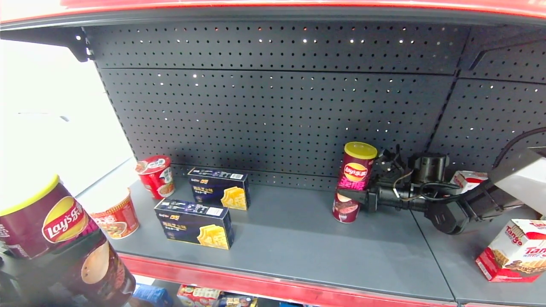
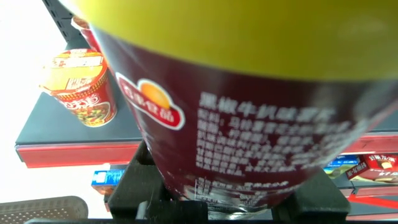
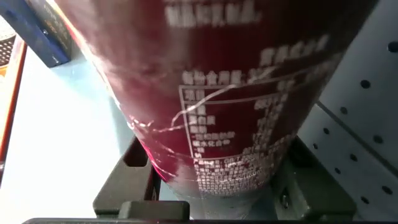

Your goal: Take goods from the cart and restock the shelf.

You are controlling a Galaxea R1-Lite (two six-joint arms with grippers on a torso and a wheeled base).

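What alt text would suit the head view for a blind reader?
The right gripper holds a maroon cylindrical can with a yellow lid upright at a grey metal shelf; the left gripper holds a second such can, near left. Two dark blue boxes and two red noodle cups stand on its left.

The left chip can is cropped by the head view's left and lower edges, and seen from the left wrist its body covers most of the left gripper clamped on it. The right chip can conceals the far finger of the right gripper closed around it, and its small print is only partly readable in the right wrist view. The wafer box is cropped by the right edge, a small white and red box sits partly behind the right arm, and packages below the shelf are cropped, unidentifiable
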